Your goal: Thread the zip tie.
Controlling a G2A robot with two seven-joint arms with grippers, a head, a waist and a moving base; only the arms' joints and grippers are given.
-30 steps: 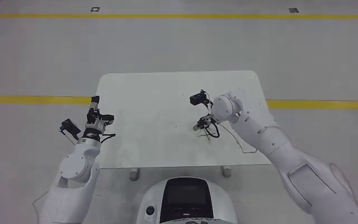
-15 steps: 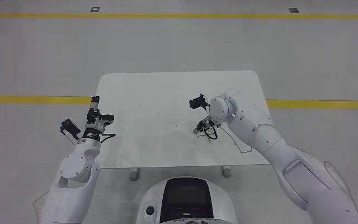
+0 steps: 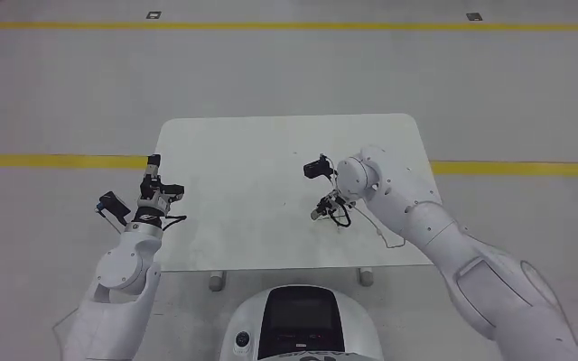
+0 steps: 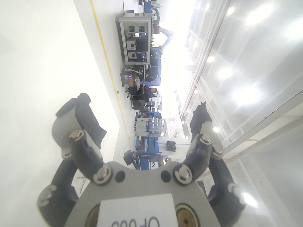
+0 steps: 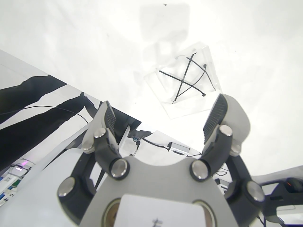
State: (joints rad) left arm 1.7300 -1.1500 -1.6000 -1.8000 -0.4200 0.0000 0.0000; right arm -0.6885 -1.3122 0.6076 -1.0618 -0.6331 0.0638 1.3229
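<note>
Right claw (image 5: 164, 101), ribbed pads (image 5: 214, 114) spread wide, hangs over thin black zip ties (image 5: 189, 79) crossed in a clear square tray (image 5: 184, 107) on the smooth white surface (image 5: 71, 36). Left claw (image 4: 142, 102) is released too.

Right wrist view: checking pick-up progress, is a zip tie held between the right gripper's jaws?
No: the right gripper has its jaws open and empty; the zip ties lie in the clear tray beyond.

One white table (image 3: 226, 180) is standing here. One clear tray (image 5: 189, 105) is lying right of its middle, holding what seem to be three crossed black zip ties (image 5: 183, 83). Two grippers are showing: the left gripper (image 4: 140, 102) and the right gripper (image 5: 163, 101).
</note>
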